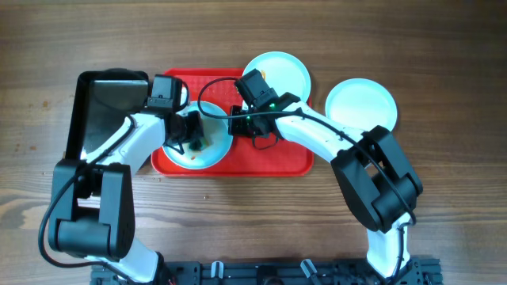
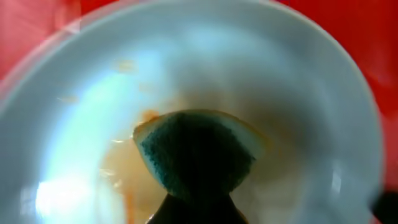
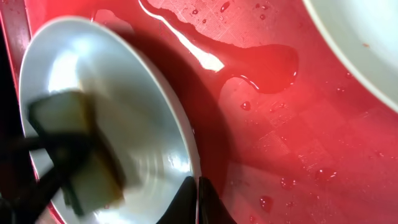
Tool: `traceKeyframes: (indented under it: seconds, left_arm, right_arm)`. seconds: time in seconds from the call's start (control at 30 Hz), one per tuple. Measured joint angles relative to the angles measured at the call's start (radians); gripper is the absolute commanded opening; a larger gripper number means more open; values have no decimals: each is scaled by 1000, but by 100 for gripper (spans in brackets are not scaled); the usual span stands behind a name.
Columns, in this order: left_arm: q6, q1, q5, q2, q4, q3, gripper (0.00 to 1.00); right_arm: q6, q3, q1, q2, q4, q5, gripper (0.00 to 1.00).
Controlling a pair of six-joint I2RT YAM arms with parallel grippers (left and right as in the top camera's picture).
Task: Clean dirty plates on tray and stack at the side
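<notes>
A pale plate (image 1: 212,150) with orange-brown smears sits at the left of the red tray (image 1: 273,157). My left gripper (image 1: 188,131) is shut on a green and yellow sponge (image 2: 196,149) and presses it onto this plate (image 2: 280,81) beside the smears. My right gripper (image 1: 236,123) is shut on the plate's right rim (image 3: 198,193). The plate (image 3: 143,112) is tipped up off the tray (image 3: 298,143), and the sponge (image 3: 74,149) shows blurred on it. A second plate (image 1: 276,73) lies over the tray's far right corner. A third plate (image 1: 361,104) lies on the table right of the tray.
A black metal pan (image 1: 107,111) stands left of the tray, close to my left arm. A water puddle (image 3: 261,65) and drops lie on the tray's base. The second plate's rim (image 3: 360,43) shows at the top right of the right wrist view.
</notes>
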Motion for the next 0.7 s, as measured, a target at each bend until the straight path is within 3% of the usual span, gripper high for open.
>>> traceKeyframes:
  seconds: [0.2,0.47,0.6,0.7]
  left_arm:
    - [-43,0,-184,1,-29,3,4]
    - [-4,4,-21,0,-181,16,4]
    - [3,6,5,0,-167,16,4]
    - [3,6,27,1,-142,13,4]
  right_arm:
    - [0,0,1,1,2,-2,4]
    - [-6,0,1,1,12,-18,5]
    - [-25,0,0,1,37,-37,31]
    - [-32,0,5,3,44,-51,32]
